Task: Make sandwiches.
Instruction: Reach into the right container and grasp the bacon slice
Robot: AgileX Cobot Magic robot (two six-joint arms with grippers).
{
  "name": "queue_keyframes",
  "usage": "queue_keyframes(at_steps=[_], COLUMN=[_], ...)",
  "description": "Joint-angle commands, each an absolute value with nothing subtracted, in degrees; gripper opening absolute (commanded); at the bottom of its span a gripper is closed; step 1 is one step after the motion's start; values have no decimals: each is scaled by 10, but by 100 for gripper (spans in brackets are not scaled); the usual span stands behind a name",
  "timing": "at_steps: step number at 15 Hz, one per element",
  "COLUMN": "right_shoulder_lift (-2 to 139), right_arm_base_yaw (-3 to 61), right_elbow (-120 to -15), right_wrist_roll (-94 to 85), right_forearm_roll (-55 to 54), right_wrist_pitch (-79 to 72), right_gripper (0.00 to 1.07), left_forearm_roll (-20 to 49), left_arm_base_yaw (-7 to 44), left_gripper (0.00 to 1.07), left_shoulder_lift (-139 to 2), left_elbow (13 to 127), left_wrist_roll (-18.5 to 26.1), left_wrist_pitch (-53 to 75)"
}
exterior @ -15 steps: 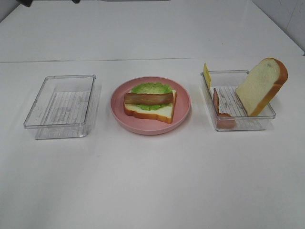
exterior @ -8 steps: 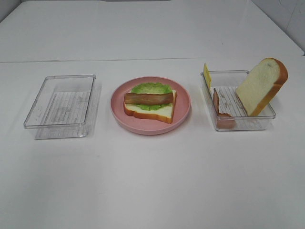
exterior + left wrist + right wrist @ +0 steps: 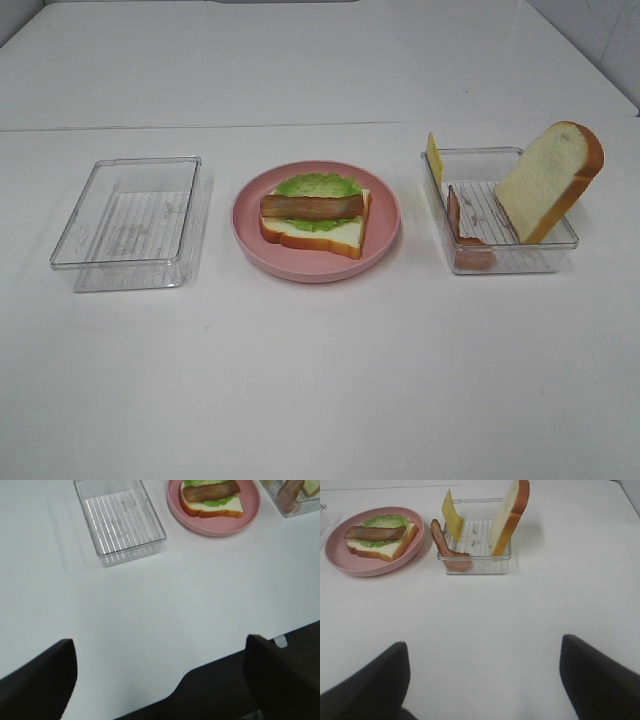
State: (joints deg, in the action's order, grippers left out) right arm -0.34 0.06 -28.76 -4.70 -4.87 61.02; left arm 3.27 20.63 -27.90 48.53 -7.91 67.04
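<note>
on the white tabletop (image 3: pixel 320 380) a round pink plate (image 3: pixel 384 236) sits in the middle, carrying the open-faced sandwich (image 3: pixel 315 215): a white toy bread slice with orange-brown crust (image 3: pixel 325 236) lying flat, a ruffled green lettuce leaf (image 3: pixel 318 184) on it, and a brown-red bacon strip (image 3: pixel 312 206) across the top. at 9 o'clock from the plate, apart from it, stands a clear plastic rectangular tray (image 3: pixel 125 275). at 3 o'clock stands a second clear tray (image 3: pixel 520 262). inside it, a second white bread slice (image 3: pixel 548 178) leans tilted on edge at the 3 o'clock side, a second bacon strip (image 3: pixel 458 222) leans on the 9 o'clock wall, and a yellow cheese slice (image 3: pixel 434 156) pokes up at the 11 o'clock corner. the left tool (image 3: pixel 159 640) is spread wide over bare tabletop, well apart from the trays, gripping nothing. the right tool (image 3: pixel 482 641) is likewise spread wide with nothing between its fingers, well apart from the second tray.
</note>
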Motion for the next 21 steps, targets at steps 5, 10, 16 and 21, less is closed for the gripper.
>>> queue_keyframes(at_steps=[5,10,16,21], right_shoulder_lift=[-9,-4,202,499], right_arm_base_yaw=[-3,-3,-3,-3], right_elbow=[-287,-288,-315,-429], right_wrist_roll=[-54,-50,-45,-139], right_forearm_roll=[-52,-55,-111,-201], right_wrist_pitch=[605,603,470,461], right_gripper=[77,77,77,77], left_forearm_roll=[29,26,34,34], left_arm_base_yaw=[207,207,207,207], left_gripper=[86,86,85,85], left_shoulder_lift=[-99,-32,-3,17], left_elbow=[325,299,286,286], left_wrist_roll=[-13,-13,15,11], left_wrist_pitch=[584,582,600,600])
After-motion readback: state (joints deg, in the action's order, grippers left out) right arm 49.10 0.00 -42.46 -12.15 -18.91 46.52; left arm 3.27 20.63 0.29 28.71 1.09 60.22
